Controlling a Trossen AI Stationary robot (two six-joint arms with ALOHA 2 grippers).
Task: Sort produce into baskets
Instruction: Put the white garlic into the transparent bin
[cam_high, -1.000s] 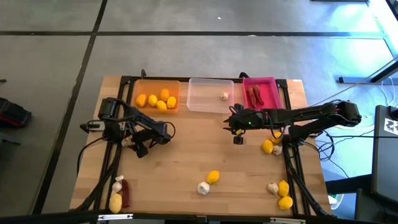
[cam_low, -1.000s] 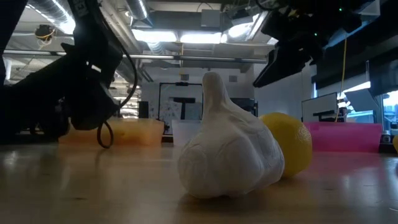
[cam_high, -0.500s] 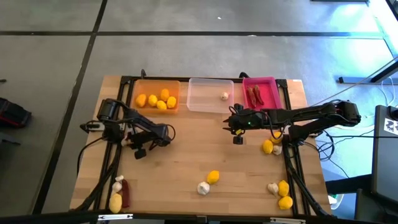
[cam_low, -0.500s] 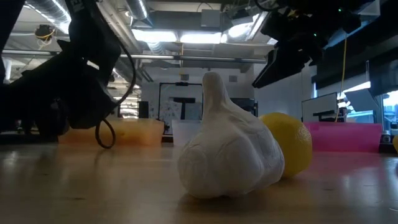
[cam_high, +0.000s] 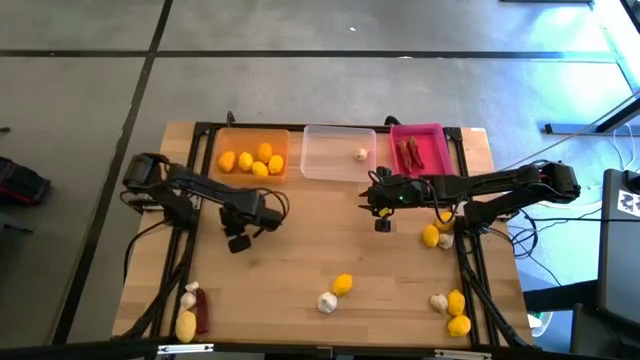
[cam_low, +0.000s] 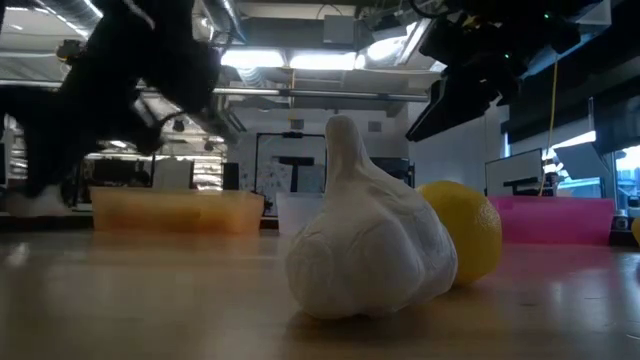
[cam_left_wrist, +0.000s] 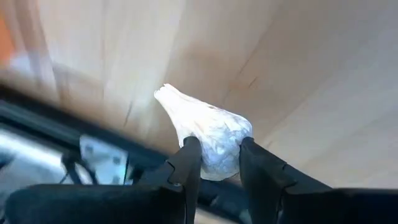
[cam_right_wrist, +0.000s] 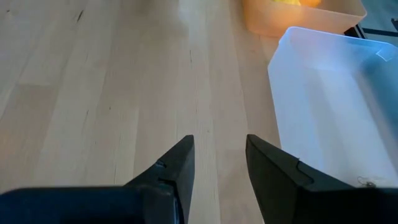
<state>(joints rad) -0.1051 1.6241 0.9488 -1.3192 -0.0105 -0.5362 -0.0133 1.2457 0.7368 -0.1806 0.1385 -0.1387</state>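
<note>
Garlic (cam_left_wrist: 208, 134) is pinched by the left gripper (cam_high: 238, 238). The clear tray (cam_high: 338, 170) lies at its two o'clock. The right gripper (cam_right_wrist: 217, 163) is spread empty.

High view: even overhead light, sharp, desk (cam_high: 300, 250) evenly lit with soft short shadows; cyan-blue glare washes the floor at the upper right corner. Low view: backlit by bright ceiling strip lights (cam_low: 290, 60), so the arms read as black silhouettes; the left arm (cam_low: 110, 90) is smeared with motion blur. Garlic bulb (cam_low: 370, 240) up close is slightly soft, room behind hazy. Left wrist view: background streaked with heavy motion blur, only the held garlic (cam_left_wrist: 208, 134) and fingers (cam_left_wrist: 189, 165) fairly crisp. Right wrist view: bright, warm, clean; the clear tray (cam_right_wrist: 329, 99) is hazy with a pale sheen.
</note>
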